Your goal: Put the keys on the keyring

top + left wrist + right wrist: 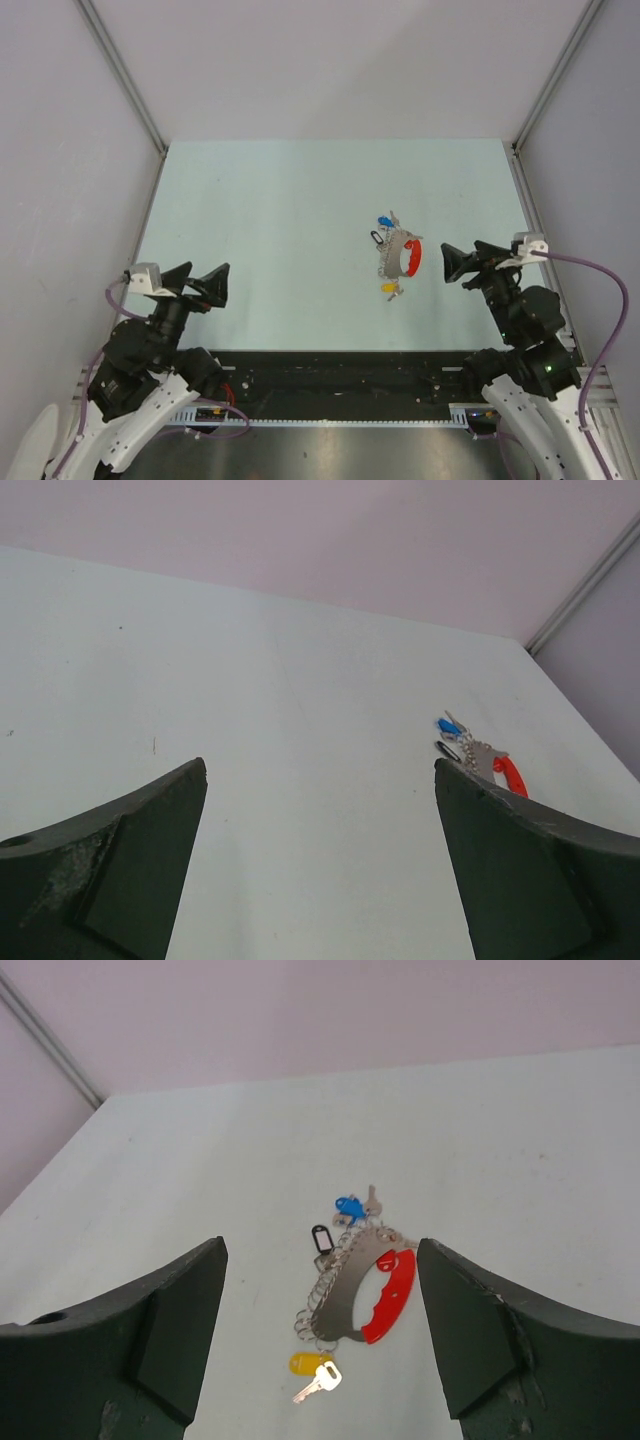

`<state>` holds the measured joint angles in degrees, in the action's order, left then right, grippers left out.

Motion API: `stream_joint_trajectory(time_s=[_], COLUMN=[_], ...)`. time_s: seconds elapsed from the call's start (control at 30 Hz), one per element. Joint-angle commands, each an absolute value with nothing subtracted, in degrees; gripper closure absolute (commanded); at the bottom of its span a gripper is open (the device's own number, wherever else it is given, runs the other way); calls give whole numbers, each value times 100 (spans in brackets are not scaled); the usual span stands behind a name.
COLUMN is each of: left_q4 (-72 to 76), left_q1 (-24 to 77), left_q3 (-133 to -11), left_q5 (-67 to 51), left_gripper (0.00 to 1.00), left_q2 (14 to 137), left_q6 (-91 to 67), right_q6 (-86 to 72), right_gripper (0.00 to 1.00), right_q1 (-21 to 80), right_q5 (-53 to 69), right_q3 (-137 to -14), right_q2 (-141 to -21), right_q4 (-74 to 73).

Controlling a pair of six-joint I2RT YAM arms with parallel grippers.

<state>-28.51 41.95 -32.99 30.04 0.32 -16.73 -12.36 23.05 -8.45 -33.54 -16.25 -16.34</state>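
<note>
The keyring lies flat on the pale table, its grey strap curved alongside the red end piece, with both arms of the 2-arm rig standing off it and neither touching it.

A blue-headed key rests at the keyring's far end, away from the arm bases, and a small black tag sits just to the left of that end. A row of small rings runs down the strap's left edge. At the keyring's near end lie a yellow tag and a plain silver key, the 2 touching each other. Whether any of these keys is threaded onto the ring cannot be told from the pictures.

The right gripper hangs near the keyring, to its right, with its fingers pointed toward it. In its own wrist view the right gripper has its jaws spread wide, nothing between them, and the keyring is framed in the gap.

The left gripper sits well apart from the keyring, far to its left and a little nearer the bases. Its jaws are likewise released and grasp nothing. From the left wrist, the left gripper sees the keyring small and distant, partly behind its right-hand finger.
</note>
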Motion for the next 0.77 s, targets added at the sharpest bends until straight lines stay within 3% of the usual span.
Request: stream_joint_trajectory(time_s=[0.0, 0.23, 0.73], left_q4=[-2891, -2927, -2716], left_q1=[4034, 3911, 3902], left_q3=[-3612, -3595, -3454], left_q5=[3427, 3358, 2971], left_gripper=[0, 0, 0], left_q2=[-800, -800, -800], left_q6=[-2135, -2171, -1942], right_q6=[-844, -826, -1195], right_gripper=[18, 17, 14], right_q1=[2285, 2294, 2487], right_q5=[-1449, -1907, -2180], right_q3=[-3639, -3639, -3639], right_q2=[-1108, -501, -422], right_q4=[-2127, -2329, -2610])
